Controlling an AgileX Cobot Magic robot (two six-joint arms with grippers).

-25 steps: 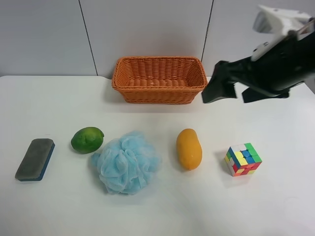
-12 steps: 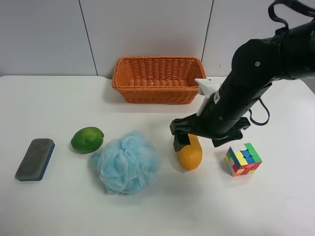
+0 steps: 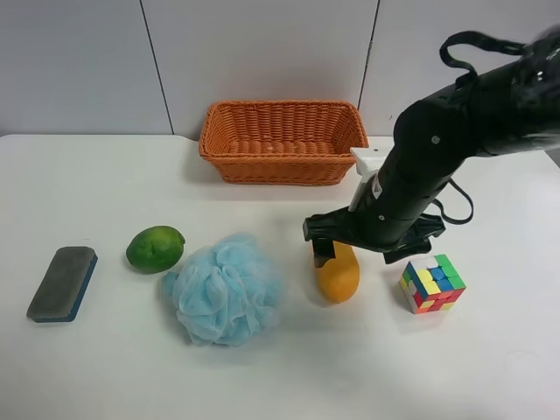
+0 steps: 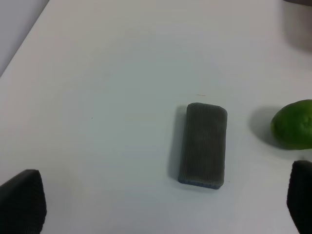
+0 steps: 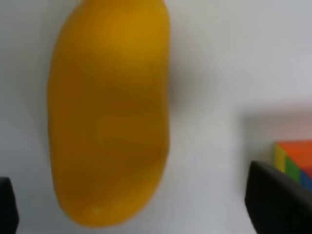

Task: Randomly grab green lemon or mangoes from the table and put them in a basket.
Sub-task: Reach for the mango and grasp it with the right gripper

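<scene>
1. My right tool (image 5: 140, 202) is spread wide and grips nothing; its fingers flank the mango (image 3: 339, 276).
2. The mango lies flat on the tabletop (image 3: 105, 367) between the blue sponge (image 3: 224, 289) and the cube (image 3: 432, 283). Its long axis runs from the basket (image 3: 283, 140) side toward the near edge.
3. The green lemon (image 3: 155, 248) sits just beside the sponge.
4. My left tool (image 4: 161, 200) is also spread, empty.

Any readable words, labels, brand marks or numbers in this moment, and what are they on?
None can be read in any view.
The basket, mango, green lemon, blue sponge, grey eraser and puzzle cube carry no lettering.
The white bracket on the arm shows no legible mark.
</scene>
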